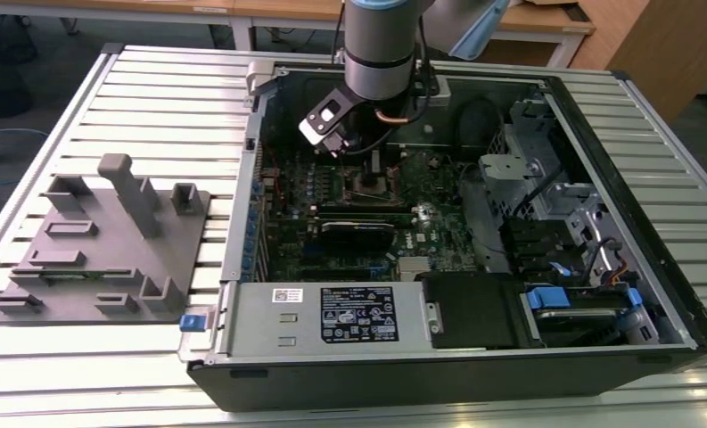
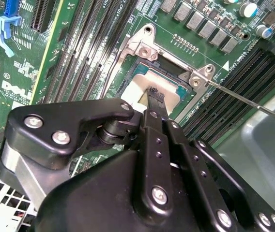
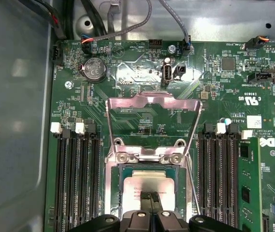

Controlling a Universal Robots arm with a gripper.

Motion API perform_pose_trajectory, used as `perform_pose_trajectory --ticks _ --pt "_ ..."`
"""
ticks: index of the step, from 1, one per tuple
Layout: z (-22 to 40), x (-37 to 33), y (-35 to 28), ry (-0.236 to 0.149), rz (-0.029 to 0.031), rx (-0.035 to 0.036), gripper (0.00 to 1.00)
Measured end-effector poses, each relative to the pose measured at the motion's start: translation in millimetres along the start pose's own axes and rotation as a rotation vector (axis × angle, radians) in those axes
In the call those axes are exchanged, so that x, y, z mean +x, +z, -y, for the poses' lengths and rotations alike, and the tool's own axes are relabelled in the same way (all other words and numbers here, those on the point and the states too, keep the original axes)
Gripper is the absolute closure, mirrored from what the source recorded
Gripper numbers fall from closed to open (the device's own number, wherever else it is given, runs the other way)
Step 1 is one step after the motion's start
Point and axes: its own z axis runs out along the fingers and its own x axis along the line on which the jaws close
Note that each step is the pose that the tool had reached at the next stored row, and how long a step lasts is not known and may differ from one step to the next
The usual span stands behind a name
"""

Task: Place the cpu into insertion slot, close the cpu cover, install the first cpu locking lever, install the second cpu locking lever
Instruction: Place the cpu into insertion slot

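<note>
Item: hand (image 3: 149,199). I am holding it pinched shut and gripping nothing, its tips resting on the cpu (image 3: 149,182), apparently to seat the chip in the insertion slot (image 3: 111,189). The cpu cover (image 3: 152,100) is standing raised, giving access. Location: toward 12 o'clock inside the computer case (image 1: 448,385), exterior view.

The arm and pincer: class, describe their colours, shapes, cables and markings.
The arm is a grey cylinder with a black band and a pale blue joint cap. A copper-coloured cable loops at its wrist. The pincer is matt black: flat linkage bars pinned with silver screws, narrowing to slim tips.
</note>
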Motion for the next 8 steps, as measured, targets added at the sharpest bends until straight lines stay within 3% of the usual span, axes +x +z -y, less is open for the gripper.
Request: perform_pose_trajectory --ticks 8 --pt "0.2 -0.1 2.8 0.0 0.0003 0.0003 0.89"
